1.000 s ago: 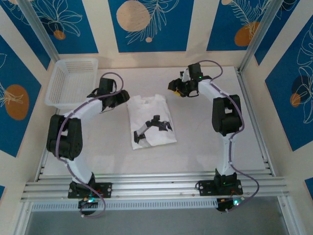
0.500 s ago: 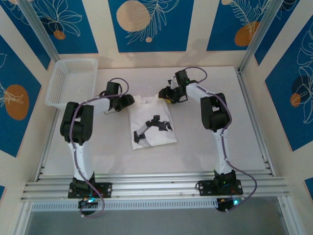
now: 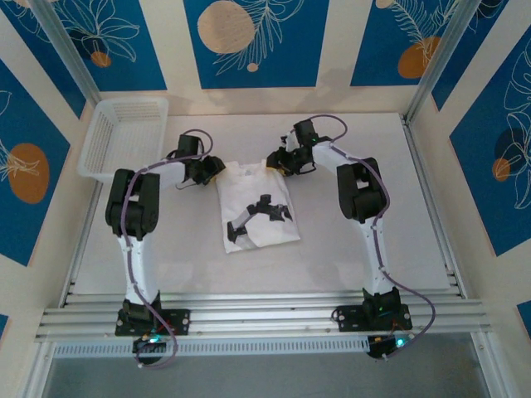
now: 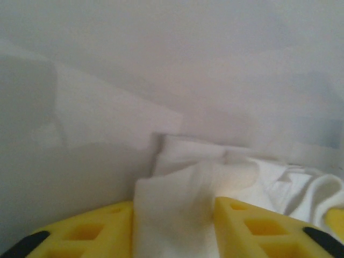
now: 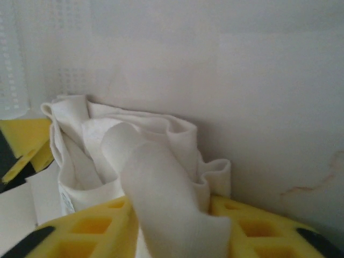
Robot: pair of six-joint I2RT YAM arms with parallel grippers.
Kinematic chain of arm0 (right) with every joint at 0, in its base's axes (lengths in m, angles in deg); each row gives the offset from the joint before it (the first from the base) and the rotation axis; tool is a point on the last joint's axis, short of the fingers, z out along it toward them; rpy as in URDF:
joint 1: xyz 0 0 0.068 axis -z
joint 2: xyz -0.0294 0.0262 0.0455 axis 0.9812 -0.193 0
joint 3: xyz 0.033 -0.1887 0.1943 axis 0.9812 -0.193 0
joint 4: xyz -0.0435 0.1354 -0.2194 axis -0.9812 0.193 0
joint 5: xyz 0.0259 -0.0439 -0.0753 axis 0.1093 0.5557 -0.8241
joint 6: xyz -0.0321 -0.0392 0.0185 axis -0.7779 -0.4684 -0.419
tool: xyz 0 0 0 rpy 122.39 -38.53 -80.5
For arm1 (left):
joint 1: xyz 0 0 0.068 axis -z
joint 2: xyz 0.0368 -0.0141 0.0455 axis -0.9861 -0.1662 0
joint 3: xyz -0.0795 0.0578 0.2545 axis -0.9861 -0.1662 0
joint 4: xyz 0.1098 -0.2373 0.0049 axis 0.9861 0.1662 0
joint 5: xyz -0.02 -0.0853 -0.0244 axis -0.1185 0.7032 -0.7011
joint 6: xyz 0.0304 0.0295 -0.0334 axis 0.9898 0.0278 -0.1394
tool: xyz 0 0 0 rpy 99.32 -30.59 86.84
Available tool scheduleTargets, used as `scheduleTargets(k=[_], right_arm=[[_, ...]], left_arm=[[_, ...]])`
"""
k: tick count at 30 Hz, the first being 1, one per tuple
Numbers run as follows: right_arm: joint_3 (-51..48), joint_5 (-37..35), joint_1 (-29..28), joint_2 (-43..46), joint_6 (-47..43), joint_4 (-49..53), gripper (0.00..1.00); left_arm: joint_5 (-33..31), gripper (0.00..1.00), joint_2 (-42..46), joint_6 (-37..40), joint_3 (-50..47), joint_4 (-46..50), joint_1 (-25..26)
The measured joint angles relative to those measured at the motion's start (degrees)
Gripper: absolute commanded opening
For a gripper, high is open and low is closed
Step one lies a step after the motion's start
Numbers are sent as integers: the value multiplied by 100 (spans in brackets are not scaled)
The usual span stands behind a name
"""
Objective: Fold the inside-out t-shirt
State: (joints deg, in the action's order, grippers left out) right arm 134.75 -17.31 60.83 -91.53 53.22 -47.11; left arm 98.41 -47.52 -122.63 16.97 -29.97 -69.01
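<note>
Both arms have swung in since a second ago: the right pincer (image 3: 276, 163), which was off to the right of the cloth, now sits on the far right corner of the inside-out t-shirt (image 3: 255, 207), and the left pincer (image 3: 213, 168) has closed the small gap to the far left corner. The shirt itself has not shifted.

From above, the shirt lies as a flat, roughly rectangular bundle in the middle of the counter (image 3: 431, 232), a little tilted, with a dark marking across its centre. Its far edge runs between the two pincers. The white mesh basket (image 3: 124, 137) stands apart at the far left corner of the counter, well clear of the cloth.

In the left wrist view, the left pincer (image 4: 173, 228) has white cloth filling the space between its yellow fingers (image 4: 86, 234), touching both, and it is closing on the shirt's edge. More rumpled folds bunch up just past the fingers and off to the right.

In the right wrist view, the right pincer (image 5: 174, 228) likewise has a thick fold of the shirt (image 5: 161, 177) between its yellow fingers (image 5: 258, 228), which are still closing. The fold rises up from between them, and crumpled layers pile up behind it. The basket's mesh (image 5: 12, 70) shows faintly at the upper left.
</note>
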Motion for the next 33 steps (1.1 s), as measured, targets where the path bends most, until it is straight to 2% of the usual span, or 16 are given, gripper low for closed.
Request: scheduleTargets(k=[2, 6, 12, 15, 17, 21, 25, 29, 33], right_arm=[[0, 46, -17, -20, 17, 7, 28], [0, 92, -33, -46, 33, 11, 27], [0, 127, -33, -46, 37, 20, 34], [-2, 157, -33, -37, 44, 0, 34], [-63, 138, -31, -4, 48, -61, 29], [-240, 116, -9, 37, 42, -122, 12], [-306, 144, 28, 76, 85, -138, 0], [-264, 140, 87, 238, 98, -26, 0], [122, 142, 142, 726, 44, 221, 0]], left_arm=[[184, 17, -136, -68, 2, -468, 33], [343, 17, -302, -87, -13, -1204, 326], [450, 43, -334, -26, -87, -1537, 557], [533, 46, -326, -20, -87, -1591, 560], [535, 36, -323, 15, -85, -1587, 560], [350, 0, -372, 201, -33, -1333, 560], [254, 0, -385, 352, 17, -1200, 557], [254, 0, -225, 345, 33, -1032, 503], [254, 0, 529, 315, 35, -756, 330]])
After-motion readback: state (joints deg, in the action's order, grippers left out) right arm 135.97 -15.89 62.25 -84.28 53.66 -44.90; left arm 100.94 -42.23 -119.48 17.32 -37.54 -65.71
